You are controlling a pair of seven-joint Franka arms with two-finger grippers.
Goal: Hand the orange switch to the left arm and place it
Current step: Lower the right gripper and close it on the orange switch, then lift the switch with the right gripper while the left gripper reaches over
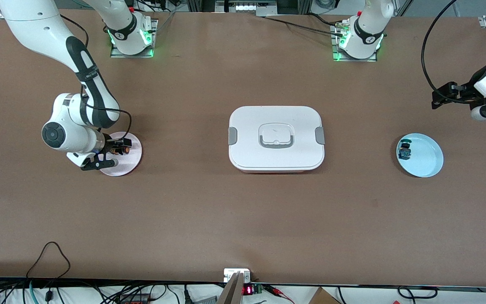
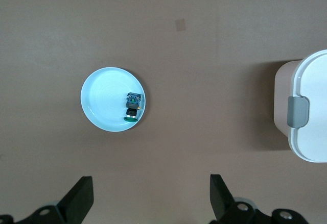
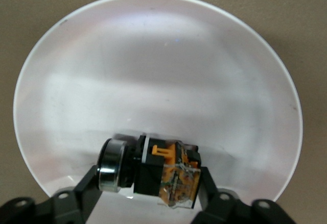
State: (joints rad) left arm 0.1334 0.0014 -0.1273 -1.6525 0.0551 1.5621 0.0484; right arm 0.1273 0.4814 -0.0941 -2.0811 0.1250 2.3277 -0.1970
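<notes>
Right tool (image 1: 114, 155) closing on small orange-and-black push-button switch (image 3: 153, 170) over pale pink round plate (image 1: 131, 162); left tool (image 2: 150, 196) wide, waiting above brown tabletop (image 1: 243, 219) beside white lidded box (image 1: 276, 138).

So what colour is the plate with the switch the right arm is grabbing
Pale pink plate, seen best in the front view; the right wrist view washes it out to white.

In the front view the right end effector (image 1: 114, 154) is covering most of the orange switch (image 1: 124, 150), and the switch on the blue plate (image 1: 426, 158) is showing too small to read, though its cap is perhaps green. The left end effector (image 1: 439, 99) is running partly past that view's edge. In the left wrist view the box (image 2: 311, 114) is being cut off by the frame.
</notes>
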